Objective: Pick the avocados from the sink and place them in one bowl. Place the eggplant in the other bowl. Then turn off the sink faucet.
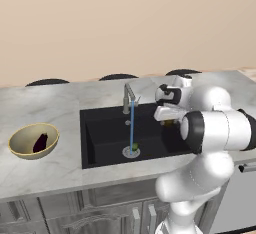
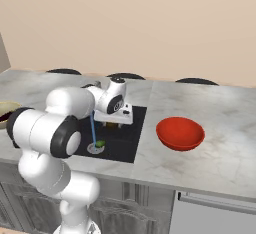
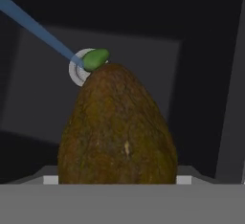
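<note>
A darker olive-brown avocado (image 3: 119, 132) sits between the jaws of my gripper (image 1: 168, 122), which is shut on it and holds it above the right part of the black sink (image 1: 102, 145). The fruit shows between the fingertips in the hand view. A bright green avocado (image 1: 135, 147) lies on the round silver drain (image 3: 75, 71), under the blue stream (image 1: 132, 125) running from the faucet (image 1: 129, 98). Inside the tan bowl (image 1: 20, 150) on the left counter lies the dark eggplant (image 1: 41, 142). To the right of the sink stands the red bowl (image 2: 180, 133), with nothing in it.
Grey marble counter (image 2: 225, 153) surrounds the sink, with open room around the red bowl. The wall runs behind the counter, and dark chair tops (image 1: 117, 77) show along its far edge. My own arm (image 2: 50, 128) blocks part of the sink in the right base view.
</note>
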